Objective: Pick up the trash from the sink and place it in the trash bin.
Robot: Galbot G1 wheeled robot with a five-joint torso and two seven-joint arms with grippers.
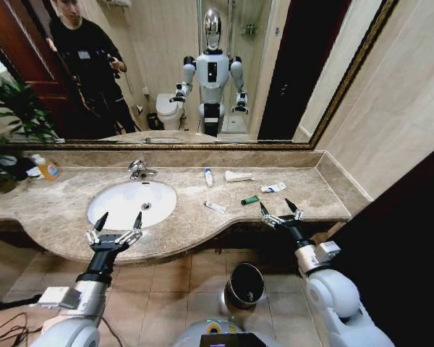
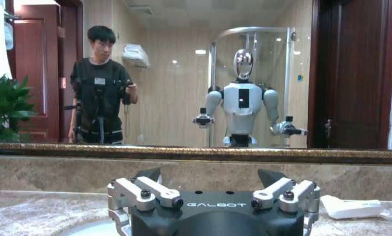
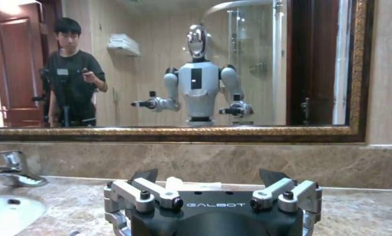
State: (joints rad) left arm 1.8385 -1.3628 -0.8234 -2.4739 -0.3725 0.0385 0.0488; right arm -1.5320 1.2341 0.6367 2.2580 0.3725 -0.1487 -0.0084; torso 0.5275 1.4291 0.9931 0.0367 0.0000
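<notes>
Hovering at the lower left of the head view, your left gripper [image 1: 118, 221] has its fingers spread wide and holds nothing; it sits over the front edge of the countertop [image 1: 58, 206], just in front of the sink [image 1: 132, 203]. Your right gripper [image 1: 281, 209] is at centre right of that frame, also spread wide and empty, above the counter's front edge, with the dark green mini tube [image 1: 250, 199] just to its left and not touching it.

You can see the trash lying on the counter to the right of the basin, not inside it: a small white tube [image 1: 215, 207] near the front edge, a white-and-blue tube [image 1: 208, 176] farther back by the mirror [image 1: 202, 72], a flat white wrapper [image 1: 239, 176] beside it, and a white-and-blue packet [image 1: 273, 188] between the wrapper and your right gripper.

The trash bin [image 1: 244, 285] stands on the tiled floor at bottom centre, below the counter and between your two arms. The yellow-orange soap bottle [image 1: 46, 168] stands at the far left of the counter. The chrome faucet [image 1: 139, 170] rises behind the basin.

In each wrist view your fingers [image 2: 145, 189] [image 3: 145, 191] stand apart with nothing between them.
</notes>
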